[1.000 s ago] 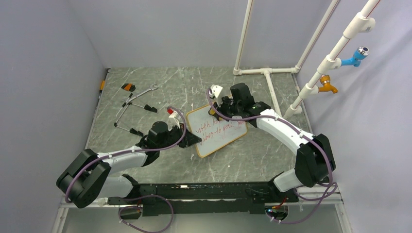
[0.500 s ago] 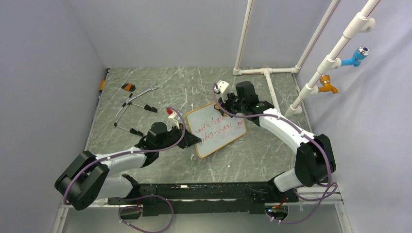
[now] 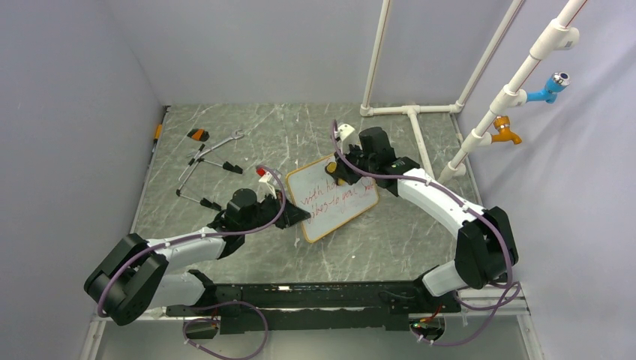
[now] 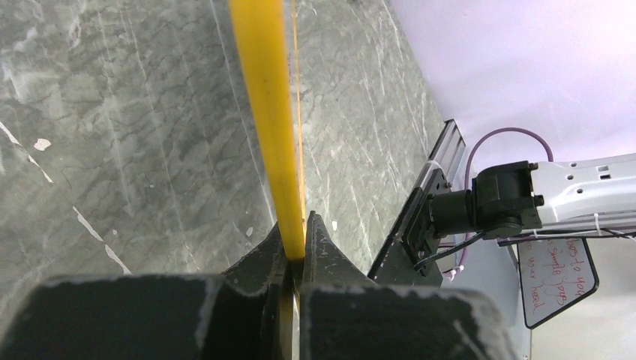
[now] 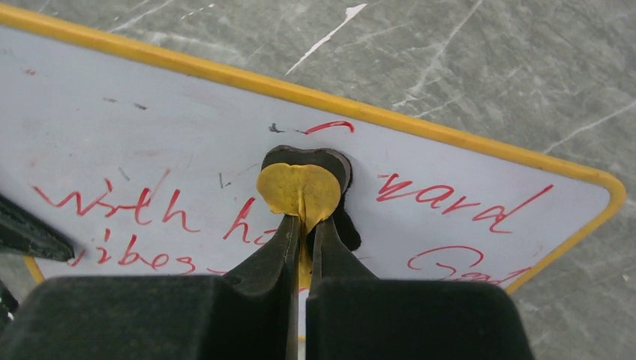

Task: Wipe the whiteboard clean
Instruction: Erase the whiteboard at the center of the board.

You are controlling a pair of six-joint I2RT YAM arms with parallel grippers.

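The whiteboard (image 3: 335,196) is held up above mid-table, its long axis running from near-left to far-right. The left gripper (image 3: 300,217) is clenched on the yellow frame (image 4: 264,90) at the left short edge, holding it. The right gripper (image 3: 336,166) — nearer the writing — grasps a small yellow eraser (image 5: 300,187) pressed on the top line (red words remain either side). Strokes should probably follow that axis. Grey marbled table (image 3: 247,142), white pipes (image 3: 411,112) far right.

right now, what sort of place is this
Probably a lab robot test cell: plain grey walls boxing in a marble-look table, white PVC pipes with coloured taps, and a whiteboard held up.
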